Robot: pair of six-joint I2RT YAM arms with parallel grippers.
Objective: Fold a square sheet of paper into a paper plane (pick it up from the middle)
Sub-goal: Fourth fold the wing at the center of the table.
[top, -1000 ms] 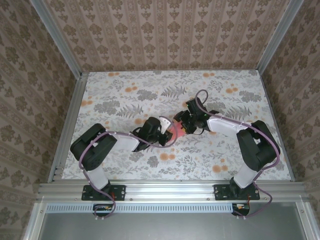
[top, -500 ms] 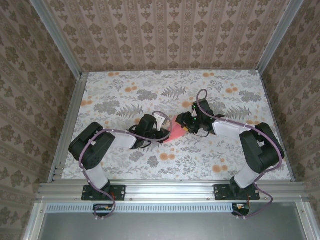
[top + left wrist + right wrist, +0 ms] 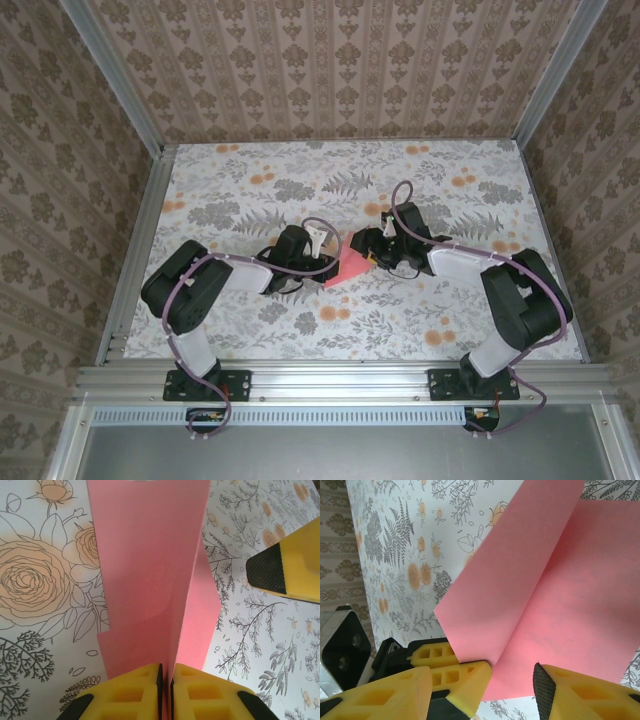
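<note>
The square sheet of paper (image 3: 344, 268) is salmon pink and folded along a centre crease into two panels, one standing up from the other (image 3: 145, 555). My left gripper (image 3: 166, 680) is shut on it at the near end of the crease, and sits just left of it in the top view (image 3: 322, 260). My right gripper (image 3: 368, 250) is open on the sheet's right side. In the right wrist view the paper (image 3: 560, 580) spreads ahead of my right gripper (image 3: 482, 685), whose fingers stand apart at its near edge without pinching it. The left fingers (image 3: 465, 672) show there at the crease.
The table (image 3: 240, 200) has a floral cover with orange flower prints. Aluminium rails (image 3: 135, 250) edge it left, right and near, and patterned walls (image 3: 330, 70) close it in. One right fingertip (image 3: 280, 570) hangs close beside the paper in the left wrist view.
Both grippers have stayed in nearly the same place, as has the paper. The left stays shut on the crease, and the sheet now lies lower and flatter between them.
</note>
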